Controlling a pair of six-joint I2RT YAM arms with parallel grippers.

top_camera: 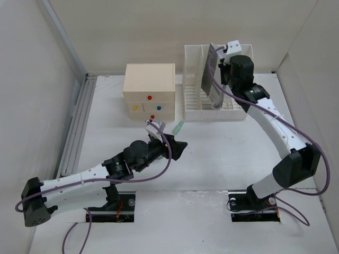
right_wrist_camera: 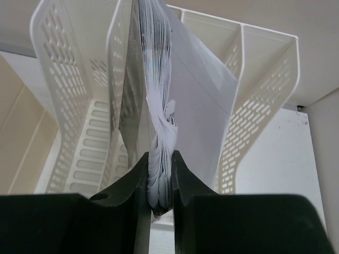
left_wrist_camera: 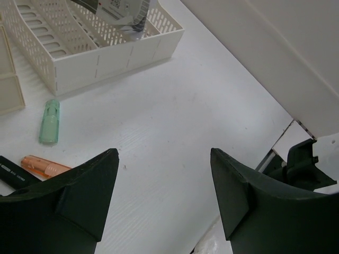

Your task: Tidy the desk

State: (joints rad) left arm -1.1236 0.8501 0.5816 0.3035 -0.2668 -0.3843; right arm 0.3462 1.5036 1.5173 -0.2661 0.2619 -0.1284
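Pinching a light, floppy paper sheaf (right_wrist_camera: 157, 100) by its edge with right gripper (right_wrist_camera: 159, 159) at far edge of desk (top_camera: 212, 159), with left gripper (left_wrist_camera: 163, 159) spread.

We see a white tabletop (top_camera: 222, 153) carrying a cream drawer box (top_camera: 149, 90) and, just beside it, a white slotted file rack (top_camera: 212, 115), both beyond the left claw (left_wrist_camera: 161, 159). Ahead-left of that claw lies a green marker (left_wrist_camera: 50, 121); nearer its left finger, an orange highlighter (left_wrist_camera: 45, 166) sits just beside a black pen (left_wrist_camera: 10, 172).
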